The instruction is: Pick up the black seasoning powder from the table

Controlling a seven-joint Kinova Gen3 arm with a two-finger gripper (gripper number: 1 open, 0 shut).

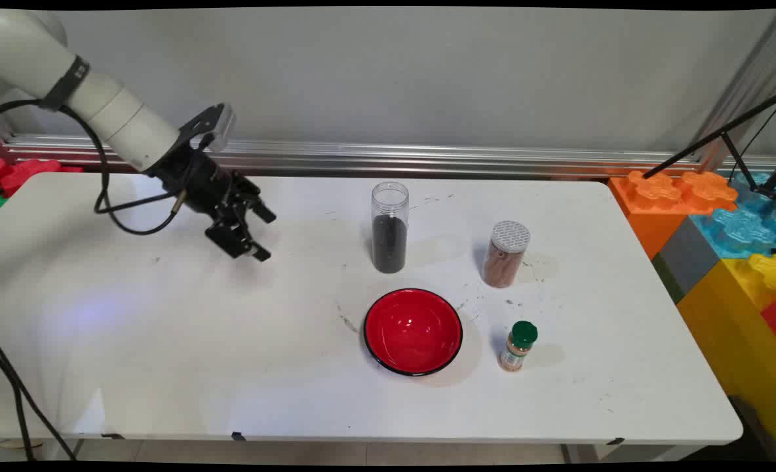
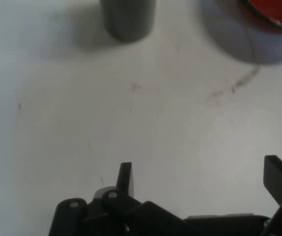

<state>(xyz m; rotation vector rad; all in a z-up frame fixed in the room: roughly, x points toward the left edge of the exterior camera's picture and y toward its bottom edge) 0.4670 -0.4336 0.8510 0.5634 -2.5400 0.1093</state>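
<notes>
A: Currently black two-finger claw [image 1: 257, 234] spread wide, holding nothing, hovering over the white bench [image 1: 165, 341].

B: Nearest?

A: Tall clear plastic jar of dark grains [image 1: 389, 227], lidless, well apart. Red bowl with black rim [image 1: 413, 331] beyond.

B: Risk?

A: Probably a clipped jar tipping and spilling.

White table [image 1: 165, 367] under bowl [image 1: 413, 331], three jars [image 1: 389, 227]

- We count one gripper [image 1: 265, 234], its fingers spread apart.
- One tall clear jar [image 1: 389, 227] of dark grains, ahead of the jaws.
- One red bowl [image 1: 413, 332], ahead too.
- One lidded jar [image 1: 505, 254], beyond those.
- One green-capped bottle [image 1: 518, 346], farthest off.
- One table [image 1: 165, 341].
</notes>
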